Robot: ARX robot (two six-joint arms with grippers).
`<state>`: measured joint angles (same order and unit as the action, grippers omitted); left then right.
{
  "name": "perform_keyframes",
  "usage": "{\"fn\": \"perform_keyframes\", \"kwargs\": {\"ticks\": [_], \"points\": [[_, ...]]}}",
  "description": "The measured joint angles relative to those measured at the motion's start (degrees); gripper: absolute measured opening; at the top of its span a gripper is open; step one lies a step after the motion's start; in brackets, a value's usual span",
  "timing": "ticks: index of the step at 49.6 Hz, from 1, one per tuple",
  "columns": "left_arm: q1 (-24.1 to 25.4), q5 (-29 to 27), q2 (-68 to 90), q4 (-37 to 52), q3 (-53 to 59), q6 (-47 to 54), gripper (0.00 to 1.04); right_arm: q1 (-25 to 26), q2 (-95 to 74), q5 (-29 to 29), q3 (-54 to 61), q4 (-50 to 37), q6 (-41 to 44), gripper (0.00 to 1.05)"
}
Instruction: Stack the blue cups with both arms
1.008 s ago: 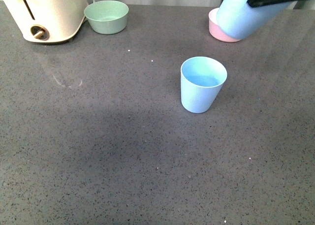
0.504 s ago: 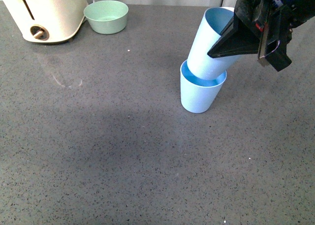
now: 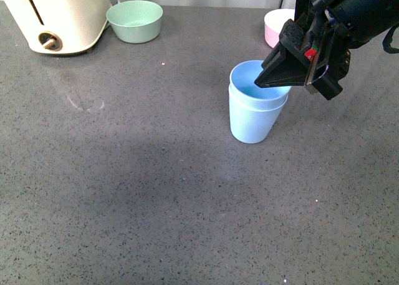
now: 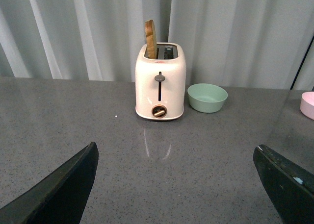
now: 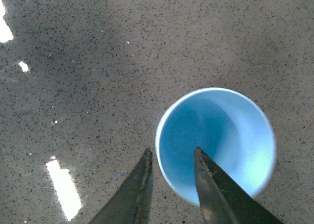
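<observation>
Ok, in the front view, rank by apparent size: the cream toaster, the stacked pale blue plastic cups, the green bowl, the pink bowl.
Cream toaster, though cropped
Stacked pale blue plastic cups, nearer the camera
Round green bowl
Pink bowl, partly hidden by the right gripper: unsure

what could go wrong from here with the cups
The right tool straddles the rim of the upper cup, one finger inside; pulling away sideways could drag it out or tip the lower cup. The pink bowl sits just behind the tool and might get knocked on retreat.
</observation>
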<state>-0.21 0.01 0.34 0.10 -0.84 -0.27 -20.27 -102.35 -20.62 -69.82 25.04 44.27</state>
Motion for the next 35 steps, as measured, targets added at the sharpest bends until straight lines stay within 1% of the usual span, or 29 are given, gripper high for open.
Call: {"fn": "perform_keyframes", "kwargs": {"ticks": [1, 7, 8, 10, 13, 14, 18, 20, 23, 27, 33, 34, 35], "points": [[0.00, 0.00, 0.00, 0.00, 0.00, 0.00, 0.96, 0.00, 0.00, -0.07, 0.00, -0.22, -0.37, 0.32], [0.00, 0.00, 0.00, 0.00, 0.00, -0.02, 0.96, 0.13, 0.39, -0.96, 0.00, -0.68, -1.42, 0.53], [0.00, 0.00, 0.00, -0.02, 0.00, -0.02, 0.96, 0.35, 0.66, -1.46, 0.00, -0.79, -1.77, 0.58], [0.00, 0.00, 0.00, -0.02, 0.00, -0.02, 0.96, 0.72, 1.25, -1.66, 0.07, -1.33, -2.34, 0.66], [0.00, 0.00, 0.00, 0.00, 0.00, 0.00, 0.96, 1.57, 2.78, -2.89, 0.35, -2.43, -3.76, 0.76], [0.00, 0.00, 0.00, 0.00, 0.00, 0.00, 0.96, 2.14, 3.82, -3.23, 0.74, -3.15, -4.33, 0.81], [0.00, 0.00, 0.00, 0.00, 0.00, 0.00, 0.96, 4.02, 7.52, -3.91, 2.62, -6.71, -6.99, 0.95], [0.00, 0.00, 0.00, 0.00, 0.00, -0.02, 0.96, 4.85, 9.14, -3.82, 3.78, -8.57, -8.11, 0.97], [0.00, 0.00, 0.00, -0.02, 0.00, -0.02, 0.96, 5.95, 11.43, -3.15, 5.64, -11.52, -9.20, 0.96], [0.00, 0.00, 0.00, 0.00, 0.00, 0.00, 0.96, 8.15, 15.50, -3.89, 9.42, -17.31, -13.29, 0.96], [0.00, 0.00, 0.00, 0.00, 0.00, -0.02, 0.96, 11.21, 21.81, -1.18, 16.48, -27.41, -20.22, 0.96], [0.00, 0.00, 0.00, 0.00, 0.00, -0.02, 0.96, 11.28, 22.93, 1.53, 18.27, -30.47, -22.40, 0.94], [0.00, 0.00, 0.00, 0.00, 0.00, -0.02, 0.96, 11.17, 24.04, 6.27, 20.68, -35.19, -24.74, 0.91]]}}
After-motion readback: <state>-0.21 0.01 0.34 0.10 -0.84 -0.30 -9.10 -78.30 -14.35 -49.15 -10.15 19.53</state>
